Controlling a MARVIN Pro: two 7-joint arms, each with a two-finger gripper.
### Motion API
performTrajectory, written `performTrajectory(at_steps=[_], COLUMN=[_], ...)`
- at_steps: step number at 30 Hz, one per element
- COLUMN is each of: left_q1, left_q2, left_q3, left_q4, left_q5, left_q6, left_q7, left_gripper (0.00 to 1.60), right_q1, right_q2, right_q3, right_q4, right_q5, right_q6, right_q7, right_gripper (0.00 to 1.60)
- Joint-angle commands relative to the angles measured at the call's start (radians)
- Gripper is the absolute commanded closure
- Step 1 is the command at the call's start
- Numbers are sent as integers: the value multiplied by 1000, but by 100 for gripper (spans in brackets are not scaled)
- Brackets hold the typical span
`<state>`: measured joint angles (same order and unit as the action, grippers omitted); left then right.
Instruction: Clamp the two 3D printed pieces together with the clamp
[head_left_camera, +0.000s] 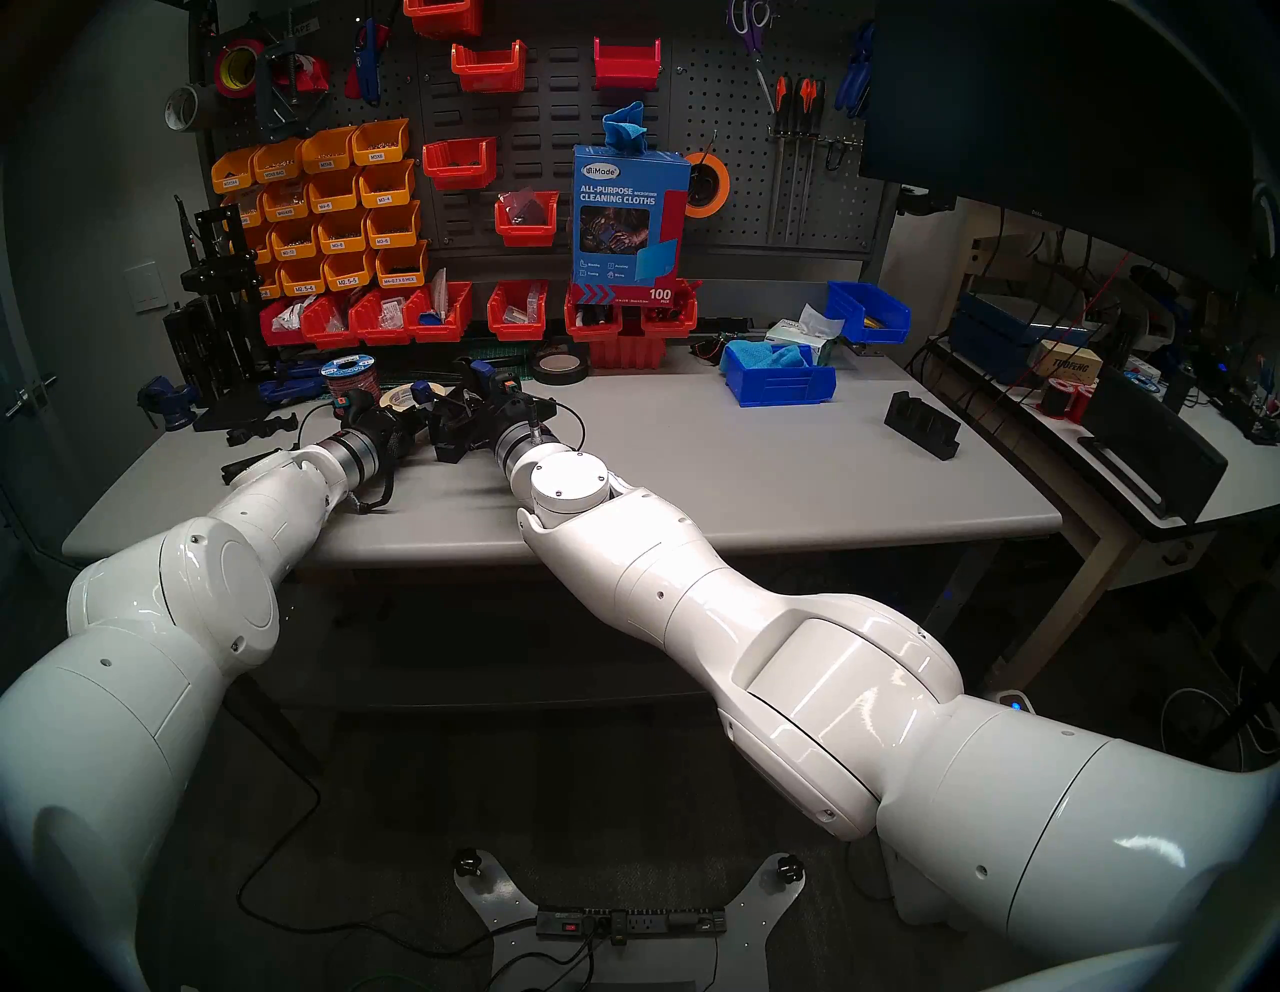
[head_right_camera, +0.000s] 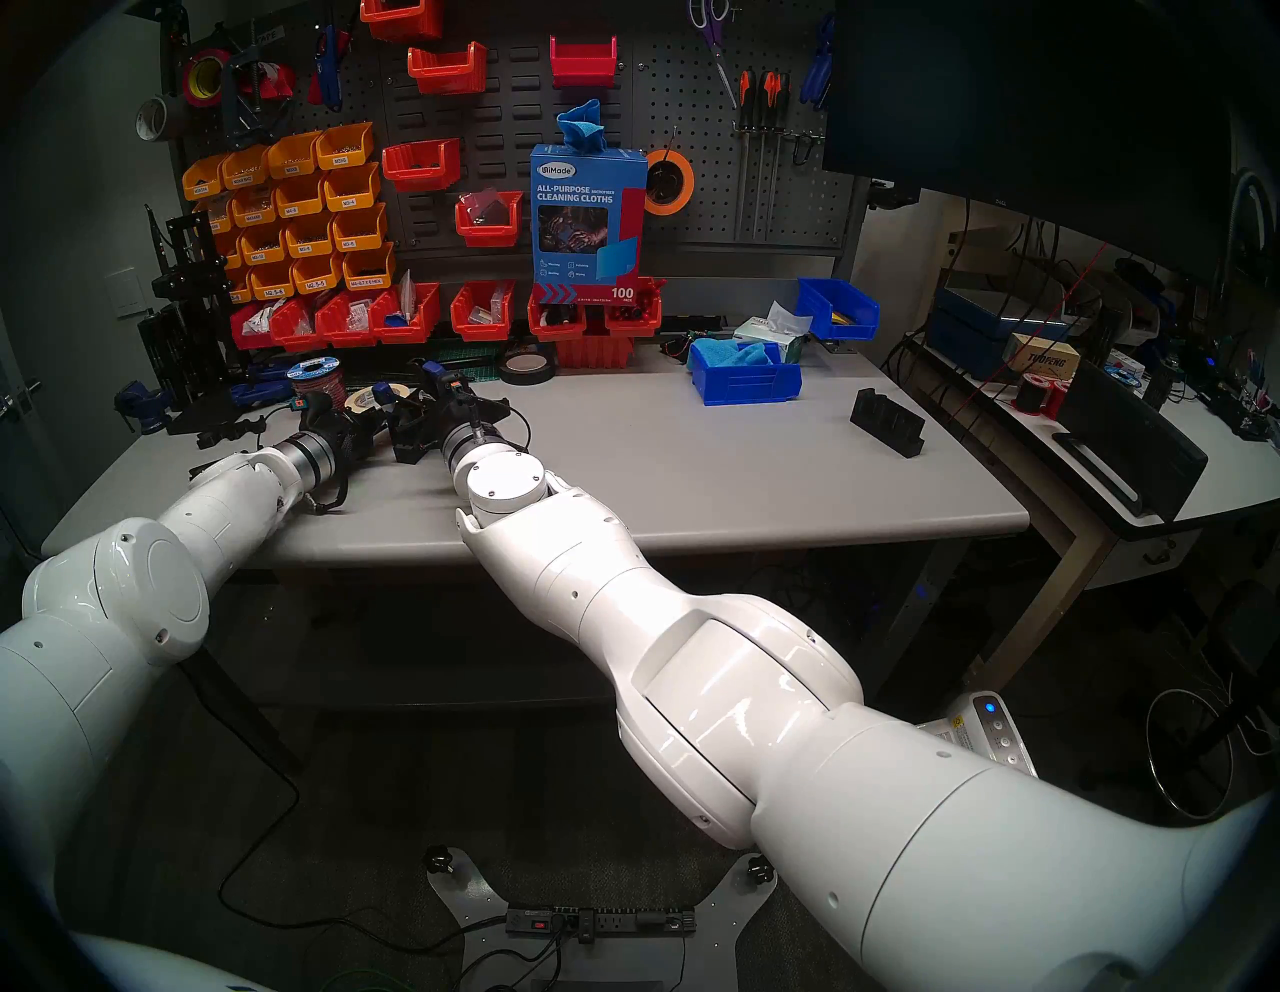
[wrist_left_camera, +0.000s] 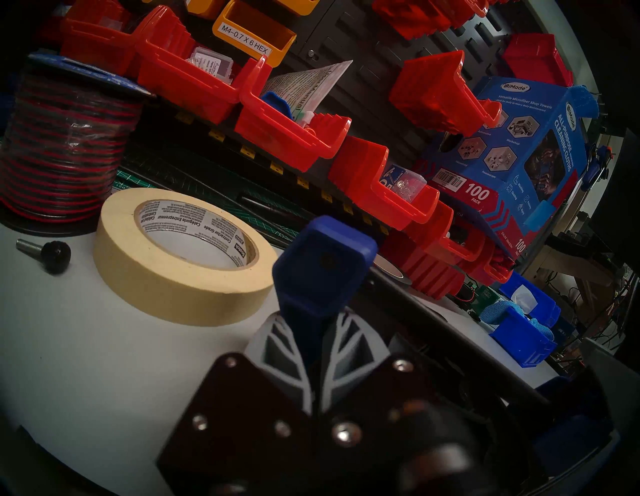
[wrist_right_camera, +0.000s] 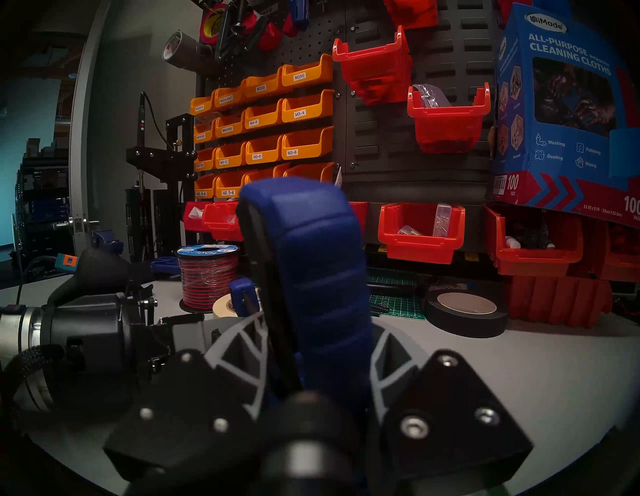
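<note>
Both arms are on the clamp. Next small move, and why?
Probably squeeze the trigger with the right gripper while the left gripper steadies the far end. Its jaws are shut on the clamp at the blue handle, the left's on the blue fixed end. The black printed pieces sit between the wrists in the head view; whether the clamp already bears on them is hidden.

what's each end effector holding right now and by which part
Both hold the clamp: left end effector pinches its blue fixed jaw end, right end effector grips the blue trigger handle.
</note>
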<state>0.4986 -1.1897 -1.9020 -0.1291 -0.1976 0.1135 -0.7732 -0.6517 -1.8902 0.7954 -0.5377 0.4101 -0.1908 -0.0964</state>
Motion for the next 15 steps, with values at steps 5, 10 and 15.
performTrajectory(at_steps=[5, 10, 15], left_q1=[-10, -9, -9], left_q2=[-61, -53, -52], left_q3=[11, 12, 13], left_q4=[1, 1, 1], left_q5=[2, -1, -2], left_q6=[4, 4, 4], left_q7=[-53, -51, -50], left_gripper=[160, 160, 160], right_q1=[13, 15, 17], right_q2=[-67, -55, -51], right_q3=[-23, -25, -29], right_q4=[-8, -5, -1], right_q5=[9, 16, 22], right_q6=[-4, -15, -24], right_q7=[48, 55, 62], right_gripper=[160, 160, 160])
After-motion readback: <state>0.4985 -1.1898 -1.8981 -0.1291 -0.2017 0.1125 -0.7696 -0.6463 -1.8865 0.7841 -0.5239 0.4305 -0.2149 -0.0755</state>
